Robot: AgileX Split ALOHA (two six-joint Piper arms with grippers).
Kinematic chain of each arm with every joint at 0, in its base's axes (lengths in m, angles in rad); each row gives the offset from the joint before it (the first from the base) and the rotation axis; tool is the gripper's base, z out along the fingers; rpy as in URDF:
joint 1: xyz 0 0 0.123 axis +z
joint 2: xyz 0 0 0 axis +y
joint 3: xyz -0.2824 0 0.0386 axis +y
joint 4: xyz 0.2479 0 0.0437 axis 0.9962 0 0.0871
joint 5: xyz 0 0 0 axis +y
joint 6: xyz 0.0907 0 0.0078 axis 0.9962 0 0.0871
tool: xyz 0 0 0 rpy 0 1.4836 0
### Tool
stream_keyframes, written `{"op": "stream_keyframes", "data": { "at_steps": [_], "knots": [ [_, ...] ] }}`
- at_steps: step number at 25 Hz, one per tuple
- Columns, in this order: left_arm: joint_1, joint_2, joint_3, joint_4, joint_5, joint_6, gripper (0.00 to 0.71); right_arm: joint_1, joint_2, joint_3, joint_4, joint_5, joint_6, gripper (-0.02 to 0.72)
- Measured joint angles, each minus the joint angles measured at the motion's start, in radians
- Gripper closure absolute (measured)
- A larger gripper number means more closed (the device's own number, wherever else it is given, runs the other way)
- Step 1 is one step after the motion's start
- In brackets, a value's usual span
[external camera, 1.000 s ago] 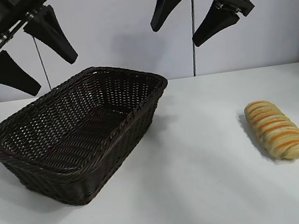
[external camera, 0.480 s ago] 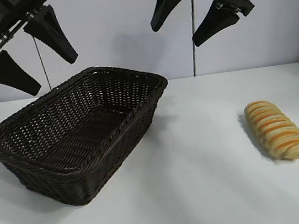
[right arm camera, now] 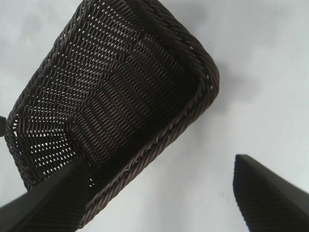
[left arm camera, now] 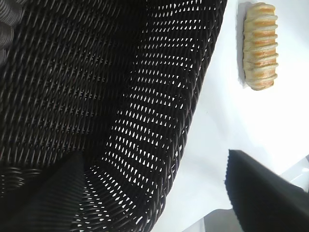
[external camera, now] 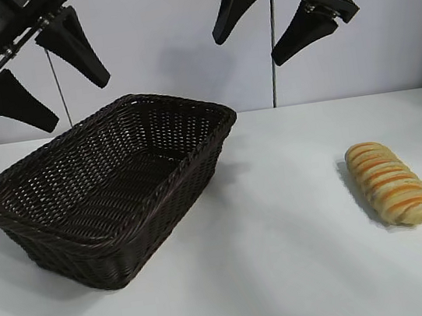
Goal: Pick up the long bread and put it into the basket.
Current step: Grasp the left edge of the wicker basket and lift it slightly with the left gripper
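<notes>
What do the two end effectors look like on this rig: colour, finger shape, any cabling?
Both the left end effector and the right end effector are matte black, each with two tapered, wedge-shaped fingers. The finger pads show a fine ribbed texture. A black cable loops above the right one.

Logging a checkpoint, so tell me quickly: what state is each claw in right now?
Left claw: open, empty, above the basket.
Right claw: open, empty, raised.

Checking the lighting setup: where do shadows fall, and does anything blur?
Exterior view: soft shadows lie left of the long bread and under the basket. Left wrist view: light shows through the basket's weave; the near finger is soft-edged.
</notes>
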Motion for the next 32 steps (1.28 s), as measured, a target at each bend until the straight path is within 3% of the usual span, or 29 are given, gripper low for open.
{"op": "stream_keyframes", "data": {
  "at_steps": [10, 18, 32],
  "knots": [
    [0.000, -0.131, 0.008, 0.128, 0.061, -0.089, 0.127, 0.000, 0.000, 0.000, 0.000, 0.010, 0.000, 0.113],
    [0.000, -0.231, 0.155, 0.135, 0.051, -0.168, 0.127, 0.000, 0.000, 0.000, -0.008, 0.010, 0.000, 0.113],
    [0.000, -0.250, 0.218, 0.268, -0.026, -0.553, 0.127, 0.000, 0.000, 0.000, -0.016, 0.010, 0.000, 0.113]
  ]
}}
